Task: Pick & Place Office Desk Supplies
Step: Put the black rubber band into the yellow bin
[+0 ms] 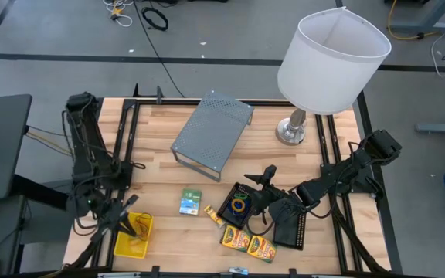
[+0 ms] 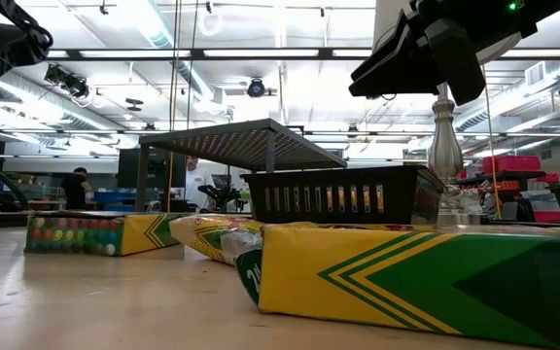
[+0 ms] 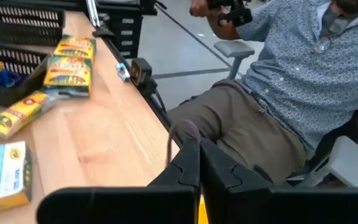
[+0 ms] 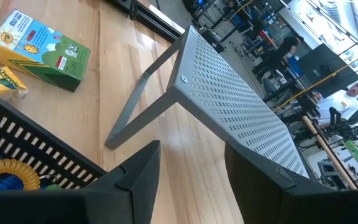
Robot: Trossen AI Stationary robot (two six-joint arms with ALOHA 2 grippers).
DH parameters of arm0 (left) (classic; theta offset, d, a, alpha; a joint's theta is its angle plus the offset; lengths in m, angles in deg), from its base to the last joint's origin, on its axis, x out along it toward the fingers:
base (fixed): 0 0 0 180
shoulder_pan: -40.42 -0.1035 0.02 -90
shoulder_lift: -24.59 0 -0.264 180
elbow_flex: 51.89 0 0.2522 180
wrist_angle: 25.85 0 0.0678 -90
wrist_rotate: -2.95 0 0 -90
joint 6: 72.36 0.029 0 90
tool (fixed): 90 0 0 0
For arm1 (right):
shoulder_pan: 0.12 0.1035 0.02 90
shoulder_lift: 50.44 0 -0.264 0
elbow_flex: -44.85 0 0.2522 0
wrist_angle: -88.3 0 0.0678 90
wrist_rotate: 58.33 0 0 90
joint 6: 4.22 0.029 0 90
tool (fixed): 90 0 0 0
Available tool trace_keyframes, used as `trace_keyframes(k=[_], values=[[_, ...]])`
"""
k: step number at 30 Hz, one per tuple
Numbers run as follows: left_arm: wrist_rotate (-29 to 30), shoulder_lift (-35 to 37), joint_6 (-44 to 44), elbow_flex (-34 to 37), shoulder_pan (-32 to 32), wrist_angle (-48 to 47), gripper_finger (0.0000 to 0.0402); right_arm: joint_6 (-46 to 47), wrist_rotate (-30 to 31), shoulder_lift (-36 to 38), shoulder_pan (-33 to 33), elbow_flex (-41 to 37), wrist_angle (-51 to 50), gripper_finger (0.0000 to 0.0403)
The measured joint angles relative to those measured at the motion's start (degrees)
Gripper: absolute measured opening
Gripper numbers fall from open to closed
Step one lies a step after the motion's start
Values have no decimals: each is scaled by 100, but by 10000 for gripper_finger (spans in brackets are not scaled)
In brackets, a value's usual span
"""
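Observation:
A black mesh tray (image 1: 236, 205) near the table's front holds yellow and blue rubber-band loops (image 4: 5, 173). My right gripper (image 1: 259, 181) (image 4: 188, 174) hovers open over that tray's far edge. A second black mesh tray (image 1: 290, 225) sits under the right arm. Two crayon boxes (image 1: 247, 242) lie flat near the front edge, with a smaller one (image 1: 212, 217) beside the first tray. The green-white packet (image 1: 190, 201) (image 4: 39, 46) lies flat to their left. My left gripper (image 1: 130, 207) (image 3: 197, 168) is shut above the yellow basket (image 1: 134, 235).
A grey perforated metal riser (image 1: 211, 131) stands at the table's middle. A white-shaded lamp (image 1: 327, 66) stands at the far right. A seated person (image 3: 278, 99) is just past the near edge. Bare wood shows between the riser and the packet.

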Motion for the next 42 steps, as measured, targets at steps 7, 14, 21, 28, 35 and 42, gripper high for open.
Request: trace_keyframes(k=[7, 14, 21, 28, 35, 42], values=[[-7, -197, -1436, 0, 130, -941, 1, 0, -5, 0, 0, 0, 0, 188], [-412, -747, -2340, 0, 110, -1243, 1, 0, -15, 0, 0, 0, 0, 188], [-1061, -1332, -3241, 0, 108, -1381, 1, -15, -20, 0, -11, 0, -4, 188], [-1408, -1932, -3908, 0, 108, -1558, 3, -15, -17, 0, -11, 0, -4, 188], [-1069, -2021, -4334, -2, 108, -1434, 48, -44, -15, 0, -11, 0, -2, 188], [-1059, -2021, -4528, -2, 108, -1426, 124, -44, -13, 0, -11, 0, -2, 188]])
